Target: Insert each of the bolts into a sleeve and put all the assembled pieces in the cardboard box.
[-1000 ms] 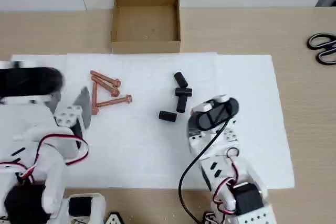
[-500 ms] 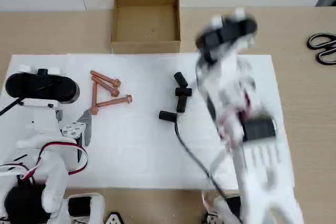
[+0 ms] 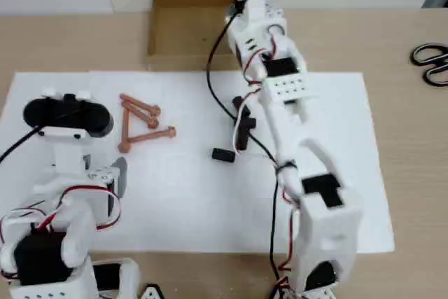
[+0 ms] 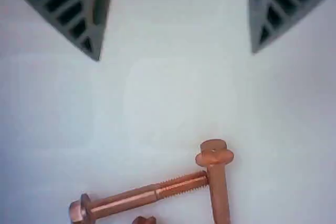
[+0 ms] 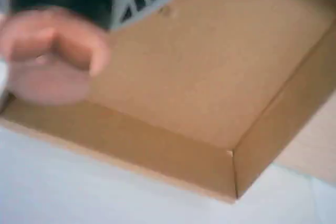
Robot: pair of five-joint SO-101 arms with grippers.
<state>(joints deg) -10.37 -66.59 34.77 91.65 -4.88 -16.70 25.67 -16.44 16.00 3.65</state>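
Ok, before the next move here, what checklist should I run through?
1. Right gripper over the cardboard box: ok, above its floor.
2. Its load: cannot tell; a blurred copper shape sits by it.
3. Left gripper open: ok, jaws apart above the white sheet.
4. Bolts near the left gripper: ok, they lie close beyond it.
5. Bolts sleeved: not ok, four lie bare on the sheet.
6. Sleeves free: cannot tell, the right arm covers some.
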